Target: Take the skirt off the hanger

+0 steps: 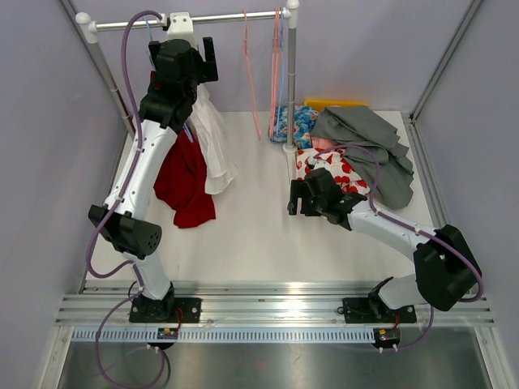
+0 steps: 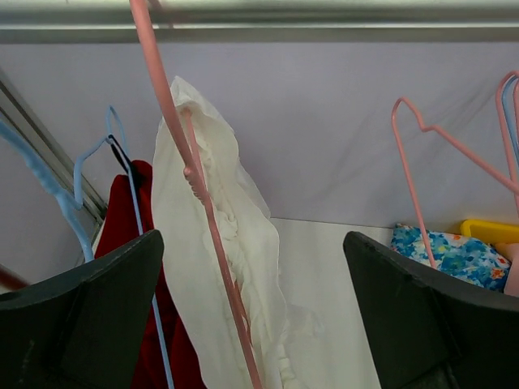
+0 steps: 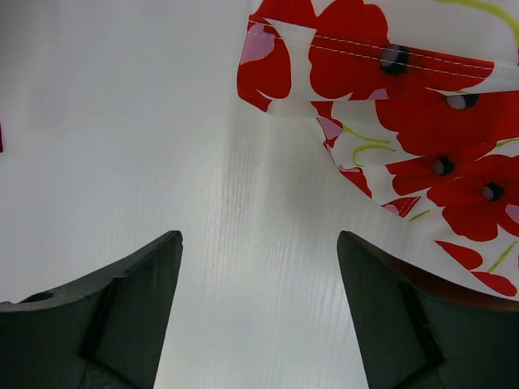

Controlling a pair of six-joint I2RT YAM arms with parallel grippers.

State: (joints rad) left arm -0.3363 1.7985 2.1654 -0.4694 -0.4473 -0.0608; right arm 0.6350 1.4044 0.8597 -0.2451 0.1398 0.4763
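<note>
A white skirt [image 1: 212, 142] hangs on a pink hanger [image 2: 207, 211] from the rail [image 1: 219, 18]; it also shows in the left wrist view [image 2: 243, 267]. A red garment [image 1: 185, 182] hangs to its left on a blue hanger [image 2: 134, 203]. My left gripper [image 1: 193, 55] is raised just under the rail, open, with the white skirt and pink hanger between its fingers [image 2: 253, 243] and nothing held. My right gripper [image 1: 294, 197] is open and empty low over the table [image 3: 259, 239], next to a red-flowered white garment [image 3: 405, 121].
Empty pink hangers [image 1: 251, 81] hang right of the skirt, near the rack post [image 1: 290, 81]. A pile at back right holds a grey garment [image 1: 365, 142], the red-flowered one [image 1: 328, 166], a blue floral cloth [image 1: 296, 121] and a yellow item [image 1: 334, 104].
</note>
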